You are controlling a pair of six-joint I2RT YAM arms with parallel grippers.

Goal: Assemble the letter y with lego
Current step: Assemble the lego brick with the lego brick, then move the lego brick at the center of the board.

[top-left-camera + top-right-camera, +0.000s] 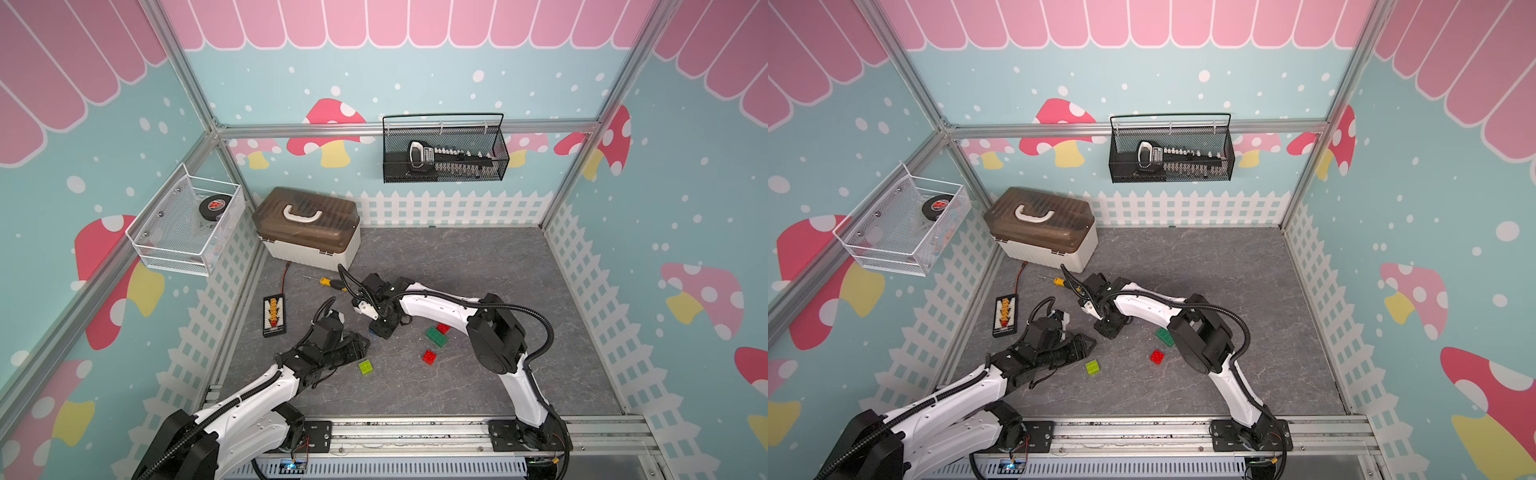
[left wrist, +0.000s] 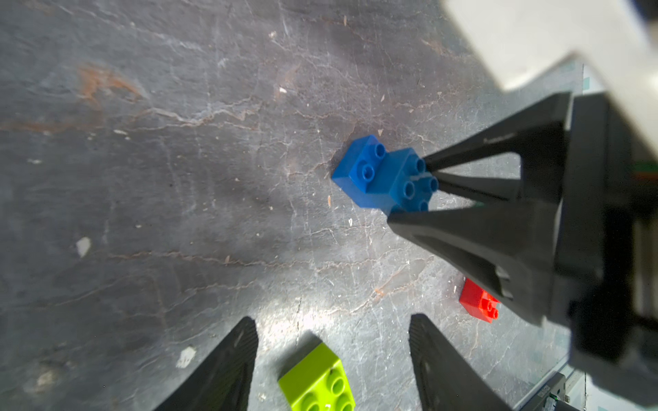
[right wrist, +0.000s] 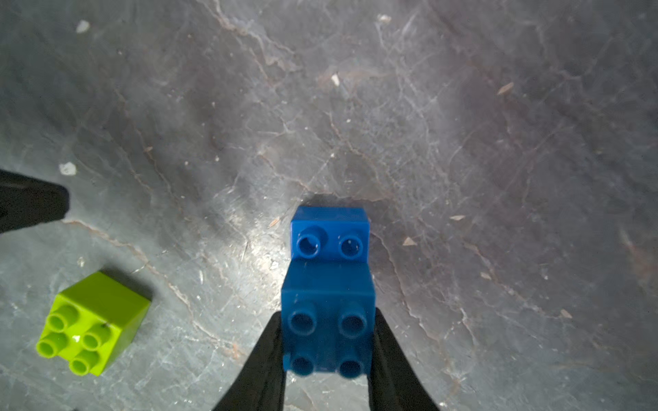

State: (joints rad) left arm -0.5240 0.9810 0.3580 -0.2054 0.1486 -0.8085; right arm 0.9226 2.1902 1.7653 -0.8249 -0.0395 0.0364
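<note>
Two blue lego bricks (image 3: pixel 329 231) sit stacked on the grey floor, the upper one (image 3: pixel 327 341) offset over half of the lower. My right gripper (image 3: pixel 328 316) points down with its fingers pressed on both sides of the upper blue brick (image 2: pixel 402 181). My left gripper (image 2: pixel 333 320) is open and low, just short of the lime-green brick (image 2: pixel 317 380), which lies loose (image 1: pixel 365 367). To the right lie one red brick (image 1: pixel 429 356), the dark-green brick (image 1: pixel 436 336) and a second red brick (image 1: pixel 443 328). No whole letter y is in view.
A yellow-handled screwdriver (image 1: pixel 328 282) lies behind the right gripper. A brown-lidded toolbox (image 1: pixel 307 228) stands at the back left. A black connector board (image 1: pixel 274 314) lies by the left wall. Wire baskets hang on the walls (image 1: pixel 444 149).
</note>
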